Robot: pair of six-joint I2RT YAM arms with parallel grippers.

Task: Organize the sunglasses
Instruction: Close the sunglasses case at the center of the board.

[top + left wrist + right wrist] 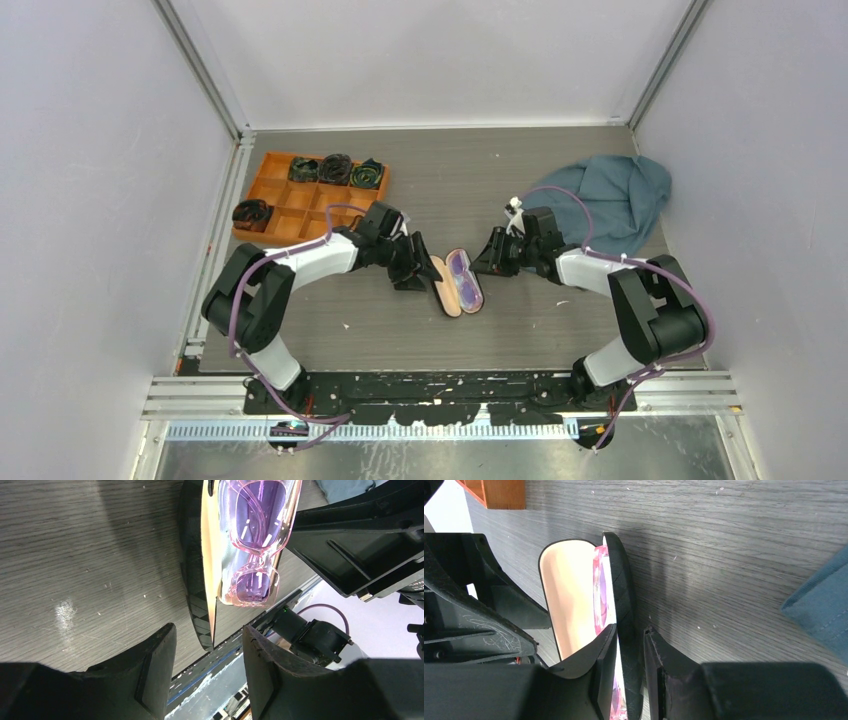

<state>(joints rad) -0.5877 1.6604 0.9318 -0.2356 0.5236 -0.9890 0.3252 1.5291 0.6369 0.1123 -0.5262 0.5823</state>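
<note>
Peeking out as only a pink sliver in the right wrist view, the sunglasses [598, 595] are mostly masked there by the upright black wall of the case [624, 595]; the left wrist view shows them far better, folded, purple lenses up [255, 540], though one end is cut off by the top edge; from above they [464, 279] lie in the right half of the open case [446, 287], mid-table. The tan-lined lid stands tilted up on the left; its black shell [192, 580] is seen edge-on. The right gripper [630, 640] has its jaws narrow, pinched on that wall, one finger inside the case and one outside; from above its [488, 262] fingertips are too dark to separate. The left gripper [207, 632] stands wide apart, the lid's end reaching just into the gap with no contact visible; overhead it [418, 272] blurs into the arm. Counting: one pair of sunglasses; one case of two halves; one blue cloth [610, 195], crumpled at the far right, partly behind the right arm; one orange tray [290, 205] at the far left holding four dark bundles, what they are unclear; two arms on one grey table [560, 330].
</note>
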